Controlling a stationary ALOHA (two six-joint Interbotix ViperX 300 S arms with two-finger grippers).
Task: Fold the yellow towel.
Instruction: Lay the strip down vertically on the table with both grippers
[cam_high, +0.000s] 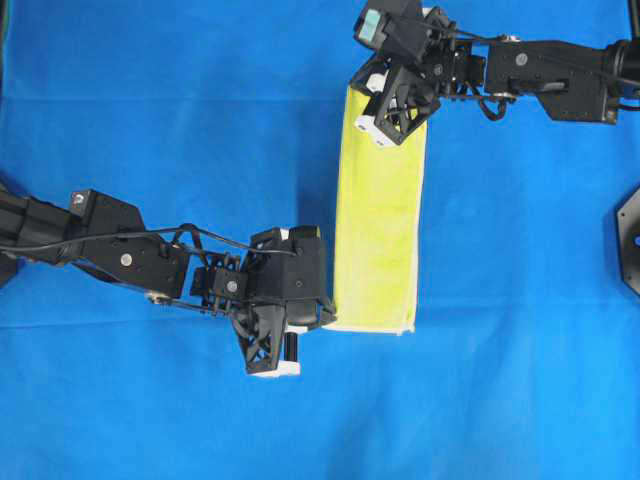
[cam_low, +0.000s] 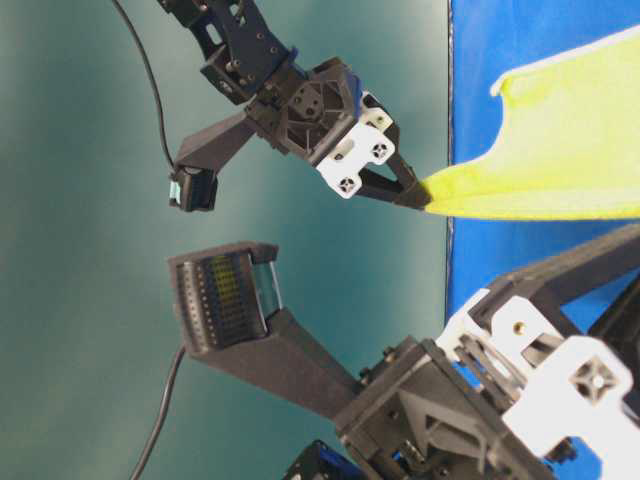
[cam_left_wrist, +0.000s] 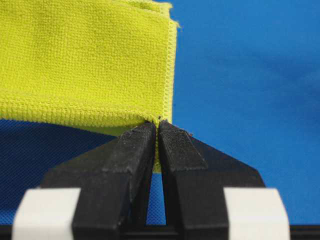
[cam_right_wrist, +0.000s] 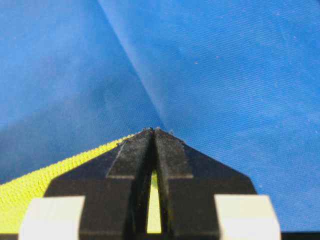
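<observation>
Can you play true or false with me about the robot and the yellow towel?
1. The yellow towel is spread out as a full square. False: it is already a long narrow strip.
2. The left gripper is shut on a corner of the towel. True.
3. The right gripper is wide open over the blue cloth. False: it is shut, with yellow towel pinched between its fingers.
4. The two grippers hold opposite ends of the strip. True.
5. The cloth under the towel is green. False: it is blue.
</observation>
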